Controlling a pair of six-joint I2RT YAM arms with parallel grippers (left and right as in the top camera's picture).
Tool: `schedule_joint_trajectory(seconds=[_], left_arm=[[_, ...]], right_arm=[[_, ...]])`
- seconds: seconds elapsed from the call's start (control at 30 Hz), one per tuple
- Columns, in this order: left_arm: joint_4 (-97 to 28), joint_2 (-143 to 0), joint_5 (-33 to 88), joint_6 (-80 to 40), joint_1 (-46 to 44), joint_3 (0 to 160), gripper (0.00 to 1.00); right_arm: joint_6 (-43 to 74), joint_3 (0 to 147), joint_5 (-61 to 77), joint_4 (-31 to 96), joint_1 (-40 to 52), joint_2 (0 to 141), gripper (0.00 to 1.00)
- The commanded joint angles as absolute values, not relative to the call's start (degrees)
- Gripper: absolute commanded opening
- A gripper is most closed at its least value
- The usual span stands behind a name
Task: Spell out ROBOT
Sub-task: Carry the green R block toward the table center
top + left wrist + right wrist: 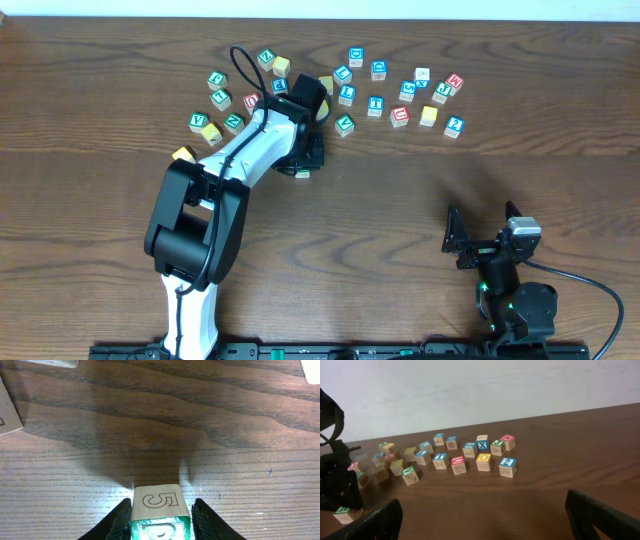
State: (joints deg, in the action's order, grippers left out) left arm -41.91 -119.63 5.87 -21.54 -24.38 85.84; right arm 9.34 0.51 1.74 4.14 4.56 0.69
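Below the cube scatter, mid-worktop: left claw (pixel 162 516) is pinching a green-faced cube (pixel 160 501) across two opposite sides, a carved 5 showing on a side face.
Letter check: the green face is running off the bottom of the wrist view, so I'm guessing R or B and can't call it.
Contact: the cube is sitting low over the worktop (pixel 420 190); whether it is touching the wood, I can't tell.
Right claw (pixel 482 505): fingers are standing wide apart, gripping nothing, waiting near the front right corner.
Loose cubes (pixel 400 95): lying scattered along the far side, well apart from the held one.
Handling: I'm judging this as light, rigid wood with smooth painted faces, nothing fragile but liable to twist in a loose pinch.
Grip advice: the flat sides are taking the pads squarely, centred, leaving the letter face readable.
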Motion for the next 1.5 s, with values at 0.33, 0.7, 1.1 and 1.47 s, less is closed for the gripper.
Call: schedule_joint_trajectory(seconds=[0.33, 0.7, 1.1, 1.47], left_arm=[[-41.9, -120.6, 5.4, -19.9, -24.2, 85.3, 0.38], [-41.8, -120.6, 5.4, -19.5, -24.2, 85.3, 0.38], [-41.7, -120.6, 5.5, -18.9, -24.2, 85.3, 0.38], [-43.3, -120.1, 5.6, -18.9, -24.2, 87.2, 0.38]], right_arm=[[8.5, 0.3, 1.8, 4.2, 4.2, 0.4, 0.99], [8.5, 0.3, 1.8, 4.2, 4.2, 0.4, 0.99], [8.5, 0.3, 1.8, 4.2, 4.2, 0.4, 0.99], [8.5, 0.3, 1.8, 4.2, 4.2, 0.4, 0.99]])
